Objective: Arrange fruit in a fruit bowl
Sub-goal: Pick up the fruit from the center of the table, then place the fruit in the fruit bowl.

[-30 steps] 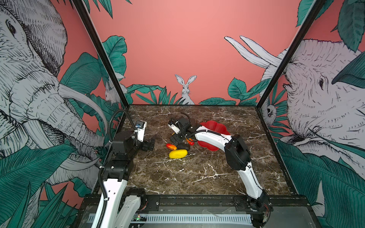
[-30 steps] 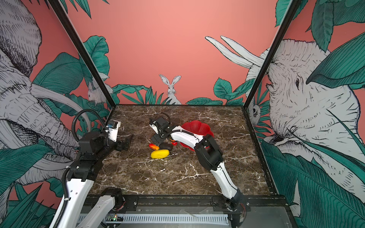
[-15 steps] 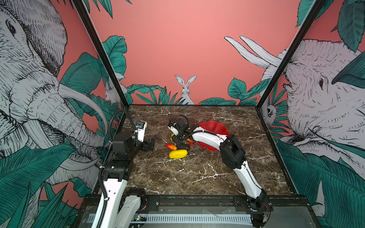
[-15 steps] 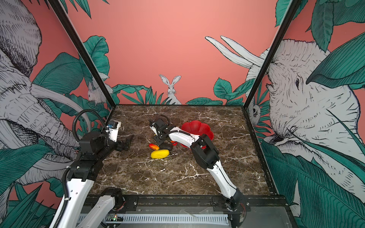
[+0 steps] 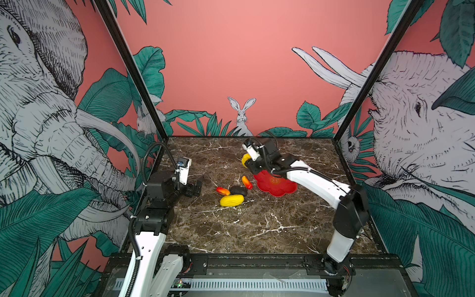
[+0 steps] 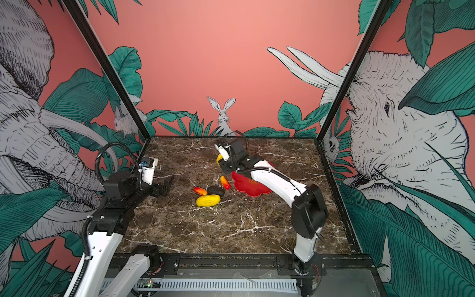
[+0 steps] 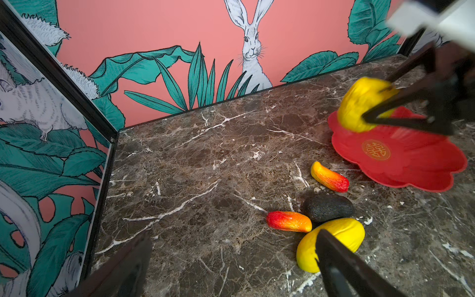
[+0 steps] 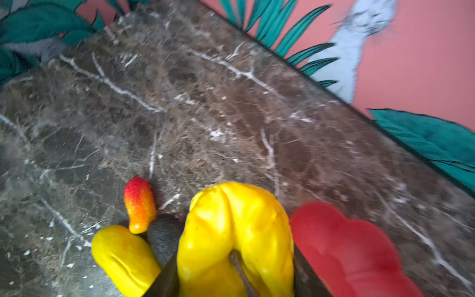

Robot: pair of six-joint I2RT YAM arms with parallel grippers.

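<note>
My right gripper (image 5: 247, 164) is shut on the round yellow fruit (image 8: 234, 231) with the dark stem and holds it above the table at the far left rim of the red flower-shaped fruit bowl (image 5: 276, 186). On the marble left of the bowl lie the long yellow fruit (image 5: 231, 200), the black oval (image 5: 238, 190) and two red-orange oblongs (image 5: 222, 190) (image 5: 247, 182). In the left wrist view the held fruit (image 7: 359, 105) hangs over the bowl's rim (image 7: 411, 169). My left gripper (image 7: 234, 235) stands open and empty, low, left of the fruit group.
The black frame posts and printed walls close the marble table (image 5: 257, 226) at the back and both sides. My right arm (image 5: 318, 185) reaches across above the bowl's near right side.
My right gripper has shut on the round yellow fruit and lifted it from the fruit group, up and back toward the bowl's far rim. The left arm has not moved.
</note>
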